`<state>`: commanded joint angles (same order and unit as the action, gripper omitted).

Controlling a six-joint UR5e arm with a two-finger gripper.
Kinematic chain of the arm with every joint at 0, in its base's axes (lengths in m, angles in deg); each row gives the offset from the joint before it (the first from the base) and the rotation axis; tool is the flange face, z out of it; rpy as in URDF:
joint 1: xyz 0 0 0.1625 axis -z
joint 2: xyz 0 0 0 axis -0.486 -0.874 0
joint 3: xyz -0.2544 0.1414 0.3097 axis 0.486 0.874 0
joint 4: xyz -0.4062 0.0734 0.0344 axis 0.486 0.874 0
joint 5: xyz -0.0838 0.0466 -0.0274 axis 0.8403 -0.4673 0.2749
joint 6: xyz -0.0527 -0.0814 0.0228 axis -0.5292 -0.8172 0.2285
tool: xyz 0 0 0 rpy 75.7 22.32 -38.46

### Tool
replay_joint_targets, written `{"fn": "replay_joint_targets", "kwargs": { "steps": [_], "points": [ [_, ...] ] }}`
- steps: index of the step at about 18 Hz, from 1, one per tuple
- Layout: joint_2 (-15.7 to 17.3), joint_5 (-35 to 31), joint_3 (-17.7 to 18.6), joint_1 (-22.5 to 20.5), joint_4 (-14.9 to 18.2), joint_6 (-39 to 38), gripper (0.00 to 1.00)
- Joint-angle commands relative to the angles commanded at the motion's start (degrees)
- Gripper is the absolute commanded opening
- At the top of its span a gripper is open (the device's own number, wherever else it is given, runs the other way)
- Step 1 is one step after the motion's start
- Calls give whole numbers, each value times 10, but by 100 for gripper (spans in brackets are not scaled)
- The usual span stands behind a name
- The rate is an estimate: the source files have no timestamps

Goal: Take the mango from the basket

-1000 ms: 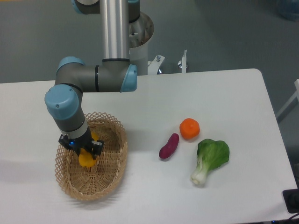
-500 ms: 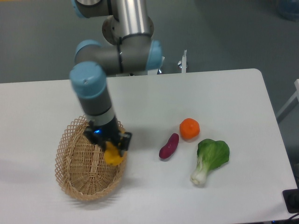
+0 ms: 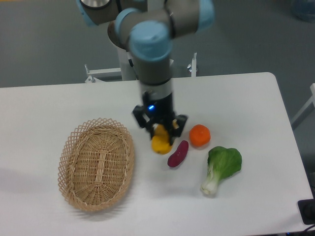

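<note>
You see the hand (image 3: 160,132) pinching the mango (image 3: 161,143), its fingers pressed against the fruit's upper part. The mango hangs above the white surface (image 3: 246,98), right of the basket (image 3: 96,163) and just left of the purple tuber (image 3: 178,154). The orange (image 3: 200,135) sits near the tuber, with the bok choy (image 3: 221,167) beside it.

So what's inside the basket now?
Nothing can be seen inside the basket; only its woven bottom shows. The mango is outside it, held in the gripper over the table, beside the purple tuber.
</note>
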<state>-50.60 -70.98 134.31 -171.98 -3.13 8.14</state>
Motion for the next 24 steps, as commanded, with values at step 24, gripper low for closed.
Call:
{"fn": "replay_joint_targets", "kwargs": {
  "steps": [24],
  "points": [
    [-9,-3,-26,-70,23,88,48]
  ]
}}
